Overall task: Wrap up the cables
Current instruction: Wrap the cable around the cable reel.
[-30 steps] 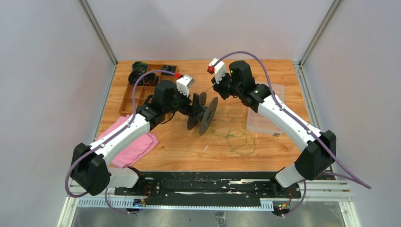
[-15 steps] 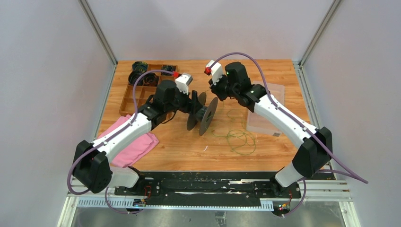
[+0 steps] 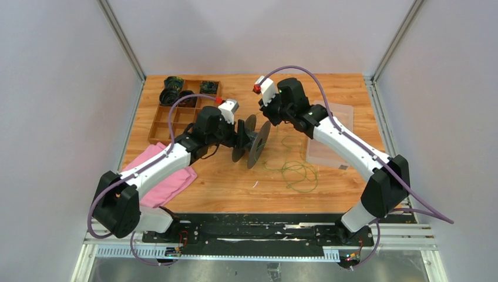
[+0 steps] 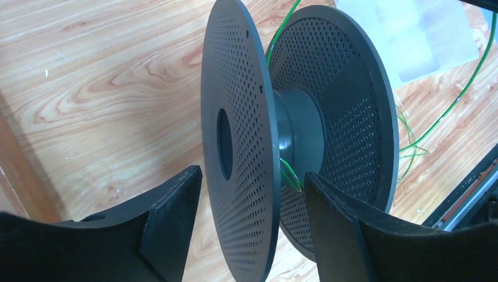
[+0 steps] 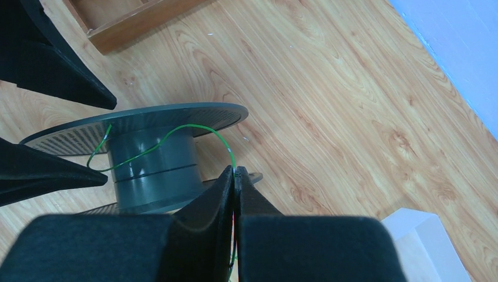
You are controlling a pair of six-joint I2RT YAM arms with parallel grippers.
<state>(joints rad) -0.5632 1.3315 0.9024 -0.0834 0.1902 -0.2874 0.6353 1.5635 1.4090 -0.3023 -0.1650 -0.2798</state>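
Observation:
A black perforated spool [image 3: 251,140] stands on edge at the table's middle. My left gripper [image 3: 239,134] is open. Its fingers straddle the near flange [image 4: 241,117], with a gap on each side. A thin green wire [image 5: 176,130] runs from the spool's hub [image 5: 155,167] up to my right gripper [image 5: 235,173], which is shut on it just behind the spool [image 3: 271,114]. The rest of the wire lies in loose loops [image 3: 296,170] on the table right of the spool. It also shows past the far flange in the left wrist view [image 4: 446,111].
A wooden compartment tray [image 3: 154,126] with dark coils sits at the back left. A pink cloth [image 3: 167,176] lies under the left arm. A clear plastic box [image 3: 332,141] lies under the right arm and also shows in the left wrist view [image 4: 411,35].
My right gripper has moved a little down with the wire in it. My left wrist has shifted slightly. The spool stays in place.

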